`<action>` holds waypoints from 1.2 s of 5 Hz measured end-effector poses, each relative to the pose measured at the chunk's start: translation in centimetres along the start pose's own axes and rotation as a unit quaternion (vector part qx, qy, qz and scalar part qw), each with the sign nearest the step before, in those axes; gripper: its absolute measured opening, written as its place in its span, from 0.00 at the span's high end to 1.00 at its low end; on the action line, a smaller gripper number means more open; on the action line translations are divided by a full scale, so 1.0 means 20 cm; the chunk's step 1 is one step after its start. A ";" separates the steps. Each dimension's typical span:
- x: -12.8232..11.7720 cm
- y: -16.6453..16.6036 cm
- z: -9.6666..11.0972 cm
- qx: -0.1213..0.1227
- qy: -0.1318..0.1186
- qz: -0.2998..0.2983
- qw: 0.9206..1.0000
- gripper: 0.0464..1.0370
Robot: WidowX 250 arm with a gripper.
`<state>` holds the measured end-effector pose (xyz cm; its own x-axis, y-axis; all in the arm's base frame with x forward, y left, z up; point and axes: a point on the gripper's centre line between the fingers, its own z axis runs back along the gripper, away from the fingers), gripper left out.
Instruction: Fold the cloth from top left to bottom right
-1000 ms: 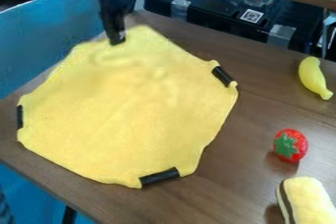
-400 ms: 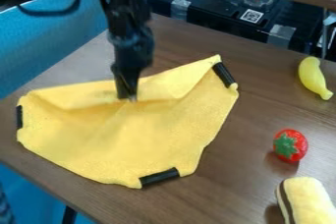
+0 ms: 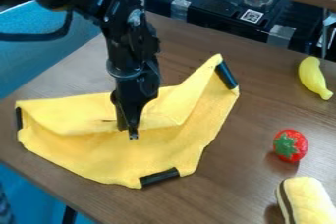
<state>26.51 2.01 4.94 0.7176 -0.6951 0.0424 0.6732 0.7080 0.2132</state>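
The black gripper [image 3: 131,133] hangs down over the middle of the yellow cloth [image 3: 105,156], its tip at the edge of the flap folded over from the top. That flap lies across the cloth's upper half, raised in a ridge toward the right corner. Black strips mark the cloth's left, right and bottom corners. The gripper looks shut on the flap's edge.
To the right are a yellow banana [image 3: 315,77], a red strawberry [image 3: 290,145] and a cream toy with a brown stripe [image 3: 306,201]. Behind the brown table [image 3: 263,85] stands a black box with taped corners [image 3: 216,9].
The gripper has moved down and slightly right from the cloth's top corner, drawing that corner over the cloth. The top part that lay flat is now folded toward the bottom.
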 end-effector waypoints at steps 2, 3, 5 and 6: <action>0.03 -0.15 0.07 0.012 -0.003 0.009 1.000 0.98; 0.06 -0.21 0.07 0.025 0.004 0.024 0.999 0.96; 0.04 -0.27 0.00 0.062 0.030 0.066 0.995 0.53; 0.01 -0.29 -0.02 0.060 0.037 0.073 0.995 0.20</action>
<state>22.80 -2.27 3.37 0.8207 -0.5712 0.0111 0.5371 0.7780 0.3258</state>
